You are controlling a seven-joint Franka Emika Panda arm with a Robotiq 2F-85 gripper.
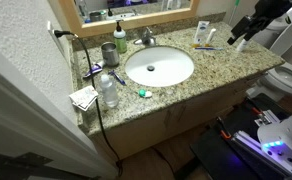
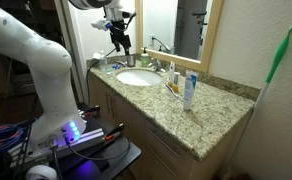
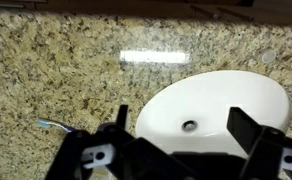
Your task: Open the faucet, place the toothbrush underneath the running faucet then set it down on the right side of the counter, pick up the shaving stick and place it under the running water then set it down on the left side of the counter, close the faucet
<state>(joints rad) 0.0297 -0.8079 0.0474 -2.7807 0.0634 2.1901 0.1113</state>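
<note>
Wrist view is being filled by the speckled beige-brown counter point(image 3: 66, 60) and by part of the white oval basin point(image 3: 226, 100) that is set into it. The gripper point(image 3: 181, 150) is being held above the basin's near edge. Its two black jaws are being kept wide apart, and nothing is being gripped between them.

In an exterior view the faucet point(image 1: 146, 38) is being shown as a small shiny tap at the back of the counter, just behind the basin. The toothbrush point(image 1: 210, 46) is being shown as a thin blue stick lying flat on the counter. It is on the gripper's side of the basin, just beside a white tube point(image 1: 203, 32).

On that side the front part of the counter is being left bare up to its edge. A toilet point(image 1: 286, 78) is being seen just past that end. On the far side of the basin the room is being taken up by a water bottle point(image 1: 108, 90), a cup point(image 1: 108, 52) and a green soap bottle point(image 1: 120, 35), all near the wall.

In both exterior views the gripper is being held up in the air above the counter. The white arm point(image 2: 36, 60) is being cut off by the picture's edge. In the wrist view the thin blue toothbrush point(image 3: 51, 126) is being seen. The basin is being cut off by the gripper there.
</note>
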